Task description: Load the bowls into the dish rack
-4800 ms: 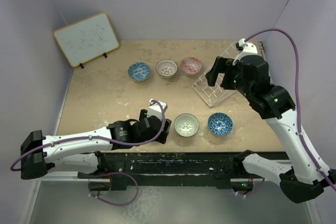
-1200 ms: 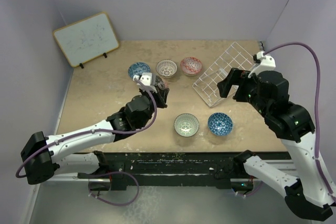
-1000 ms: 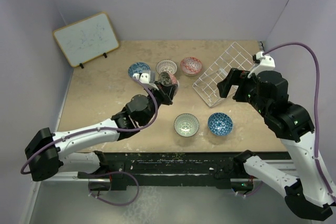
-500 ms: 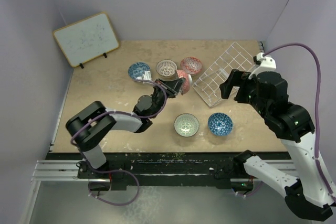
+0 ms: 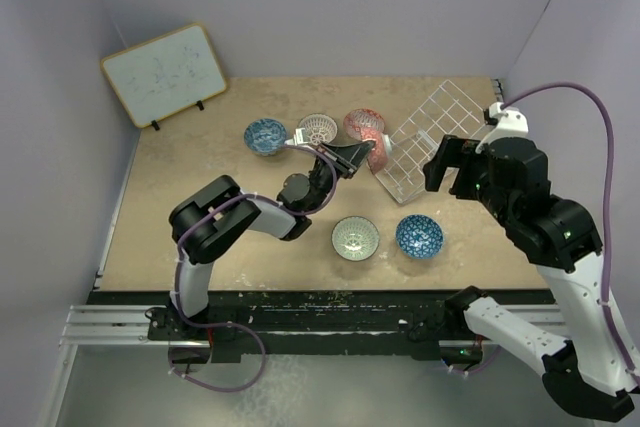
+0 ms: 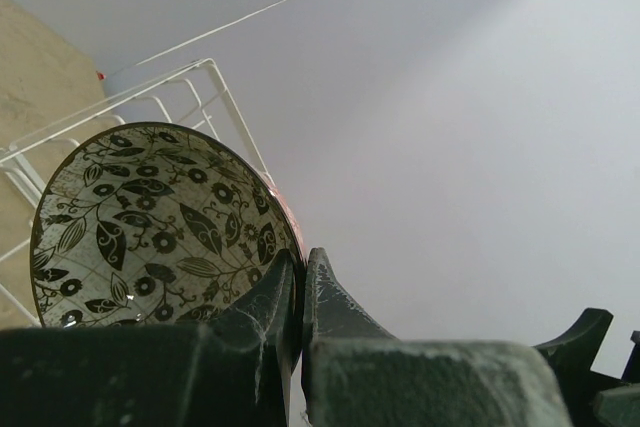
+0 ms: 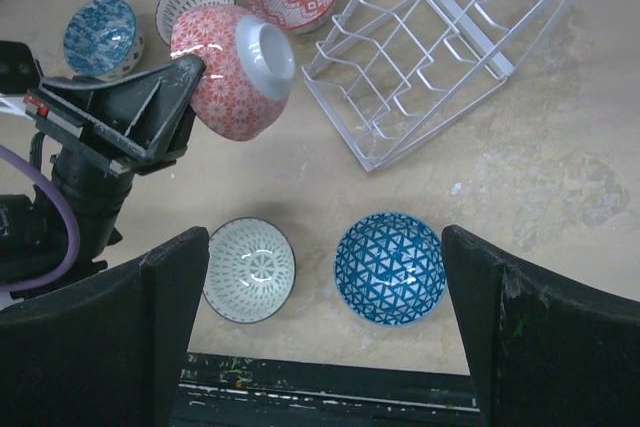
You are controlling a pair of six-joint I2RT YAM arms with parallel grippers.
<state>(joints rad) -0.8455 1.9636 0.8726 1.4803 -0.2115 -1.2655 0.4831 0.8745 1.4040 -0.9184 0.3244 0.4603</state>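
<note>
At the far left a whiteboard [image 5: 165, 74] leans against the wall, and three bowls stand in a row along the far side of the bench [image 5: 200, 197]: a blue bowl [image 5: 265, 135], a white-lattice bowl [image 5: 318, 128] and a red bowl [image 5: 362, 124]. The left gripper [image 6: 302, 272] is pinched tight on the rim of a second red bowl [image 6: 150, 217]. It holds that bowl off the bench and tipped on its side, just short of the near-left edge of the dish rack [image 5: 430, 137]. A pale green-white bowl [image 5: 355, 237] and a second blue bowl [image 5: 419, 236] wait on the bench nearer the arms. The right gripper [image 5: 450, 169] hangs above the rack's near side, spread wide and empty. The grip is only a thin rim pinch, so the bowl may swivel or slip as it goes between the prongs. Nothing steadies the rack, so a knock against its outer wire would likely shove it aside, and the red bowl close behind could get clipped.
</note>
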